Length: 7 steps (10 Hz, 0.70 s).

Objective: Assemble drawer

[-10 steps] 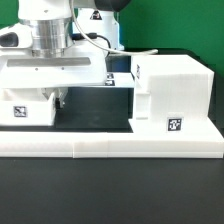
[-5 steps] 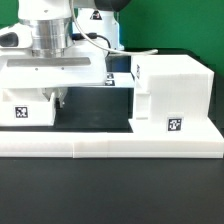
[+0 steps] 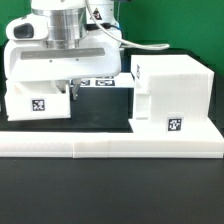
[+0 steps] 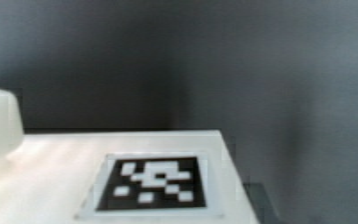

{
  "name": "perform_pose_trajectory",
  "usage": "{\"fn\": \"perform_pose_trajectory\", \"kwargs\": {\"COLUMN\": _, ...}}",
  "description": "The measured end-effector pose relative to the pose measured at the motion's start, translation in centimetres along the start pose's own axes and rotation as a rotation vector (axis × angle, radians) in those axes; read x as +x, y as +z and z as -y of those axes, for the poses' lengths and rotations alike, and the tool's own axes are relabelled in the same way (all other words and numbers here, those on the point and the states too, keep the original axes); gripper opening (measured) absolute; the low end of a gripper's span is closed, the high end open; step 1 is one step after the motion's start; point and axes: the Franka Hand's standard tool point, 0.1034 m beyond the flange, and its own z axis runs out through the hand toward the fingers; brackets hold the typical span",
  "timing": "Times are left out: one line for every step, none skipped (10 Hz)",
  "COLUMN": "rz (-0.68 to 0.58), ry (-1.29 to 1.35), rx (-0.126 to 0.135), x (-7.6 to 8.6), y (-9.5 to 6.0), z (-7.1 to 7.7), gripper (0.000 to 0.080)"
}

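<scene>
Although it is white, the shell (image 3: 172, 88) bears 2 tags (image 3: 175, 125).

Exterior frontal, level; wrist close (on tag (image 4: 155, 183))

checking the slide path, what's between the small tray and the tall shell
Only bare dark table lies between the small tray and the tall shell, with nothing on that stretch. The exterior view shows it.
</scene>
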Motion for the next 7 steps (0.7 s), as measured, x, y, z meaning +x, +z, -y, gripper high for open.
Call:
{"fn": "perform_pose_trajectory", "kwargs": {"rz": 0.012, "ry": -0.013, "rx": 0.014, "x": -0.02, "y": -0.6, "z": 0.39, "gripper": 0.0042}}
{"fn": "perform_pose_trajectory", "kwargs": {"rz": 0.006, "ry": -0.025, "rx": 0.014, "x": 0.11, "y": -0.92, "z": 0.4, "gripper": 0.0042}}
{"fn": "perform_pose_trajectory", "kwargs": {"rz": 0.009, "ry": -0.037, "rx": 0.014, "x": 0.01, "y": -0.74, "z": 0.38, "gripper": 0.0042}}
{"fn": "perform_pose_trajectory", "kwargs": {"rz": 0.011, "ry": -0.036, "rx": 0.014, "x": -0.02, "y": -0.68, "z": 0.39, "gripper": 0.0042}}
{"fn": "perform_pose_trajectory", "kwargs": {"rz": 0.011, "ry": -0.069, "rx": 0.014, "x": -0.04, "y": -0.65, "z": 0.38, "gripper": 0.0042}}
{"fn": "perform_pose_trajectory", "kwargs": {"rz": 0.009, "ry": -0.173, "rx": 0.006, "x": 0.04, "y": -0.53, "z": 0.43, "gripper": 0.0042}}
{"fn": "perform_pose_trajectory", "kwargs": {"rz": 0.016, "ry": -0.324, "rx": -0.004, "x": 0.33, "y": -0.51, "z": 0.96, "gripper": 0.0042}}
